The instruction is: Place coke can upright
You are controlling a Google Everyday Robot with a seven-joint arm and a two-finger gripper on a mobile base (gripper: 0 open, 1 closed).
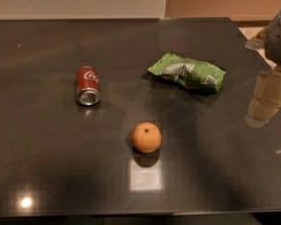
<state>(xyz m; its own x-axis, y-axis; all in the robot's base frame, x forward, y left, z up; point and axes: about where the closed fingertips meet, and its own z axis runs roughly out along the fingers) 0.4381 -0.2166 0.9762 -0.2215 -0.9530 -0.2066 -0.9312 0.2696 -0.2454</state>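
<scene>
The coke can [87, 86] is red with white script and lies on its side on the dark table [47, 163], left of centre, its silver end facing the camera. My gripper [267, 97] hangs at the far right edge of the view, above the table's right side, far from the can.
A green snack bag [187, 72] lies right of centre toward the back. A round orange [146, 137] sits in the middle, nearer the front. The table's far edge meets a pale wall. Its right edge runs beside the gripper.
</scene>
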